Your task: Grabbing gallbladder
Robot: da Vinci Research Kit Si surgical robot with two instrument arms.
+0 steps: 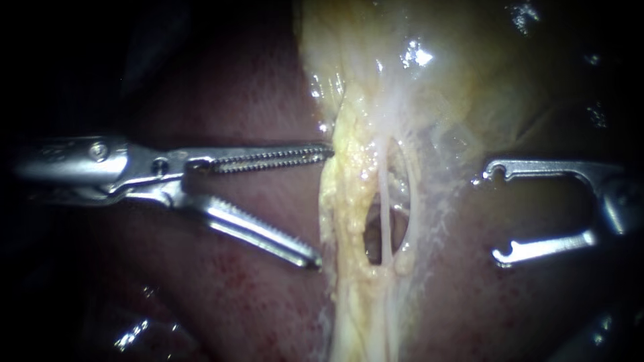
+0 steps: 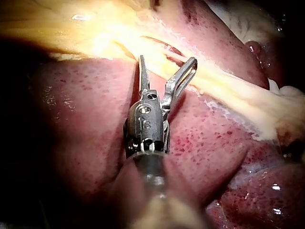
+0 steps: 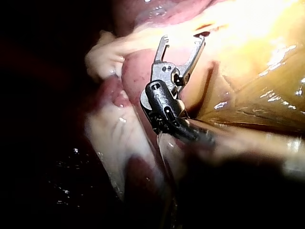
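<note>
Toward the left, my left instrument lies level over the liver, its toothed jaws spread wide — the upper tip touches the pale yellow band hanging below the gallbladder, the lower tip just short of it. Mid-view, a thin tube runs down within that band. Further right, my right instrument points left, jaws likewise agape, just beside the band.

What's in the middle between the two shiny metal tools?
In the endoscope view, a yellowish strip of tissue lies between the left instrument and the right instrument, with a thin pale tube crossing a hole in it.
</note>
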